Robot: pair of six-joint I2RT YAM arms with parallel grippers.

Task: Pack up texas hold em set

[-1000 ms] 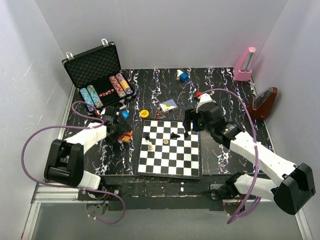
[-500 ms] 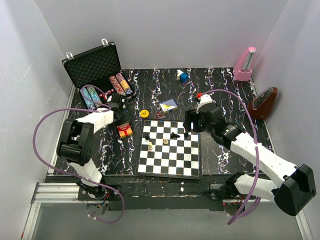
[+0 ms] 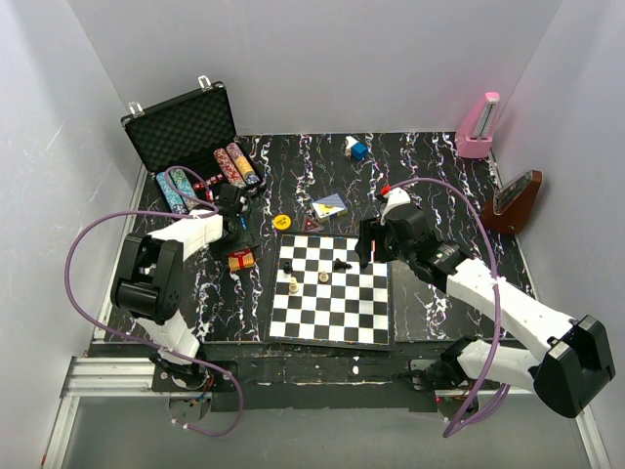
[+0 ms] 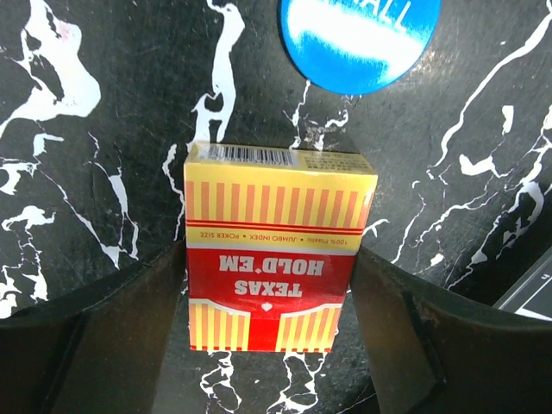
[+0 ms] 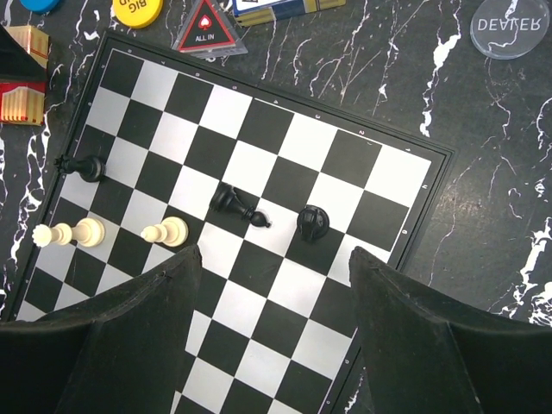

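Observation:
The black case point(image 3: 181, 125) stands open at the back left, with rows of poker chips point(image 3: 234, 164) in its tray. The red-yellow card box point(image 4: 276, 250) is tilted up at one end between my left gripper's point(image 4: 269, 285) fingers, and both jaws touch its sides. It also shows in the top view point(image 3: 241, 260), with the left gripper point(image 3: 236, 239) just behind it. A blue disc point(image 4: 358, 34) lies beyond the box. A yellow disc point(image 3: 282, 222) lies to the right. My right gripper point(image 3: 363, 249) is open and empty over the chessboard point(image 5: 285, 164).
The chessboard point(image 3: 332, 288) holds a few black and white pieces point(image 5: 233, 203). An "all in" triangle point(image 5: 210, 33), a clear dealer disc point(image 5: 509, 26) and a blue-yellow box point(image 3: 330, 205) lie behind it. A pink metronome point(image 3: 479, 127) and a brown one point(image 3: 515, 200) stand at the right.
My left arm swung round, so its gripper reaches the card box from the case side. The box went from flat to tilted. My right gripper shifted slightly left.

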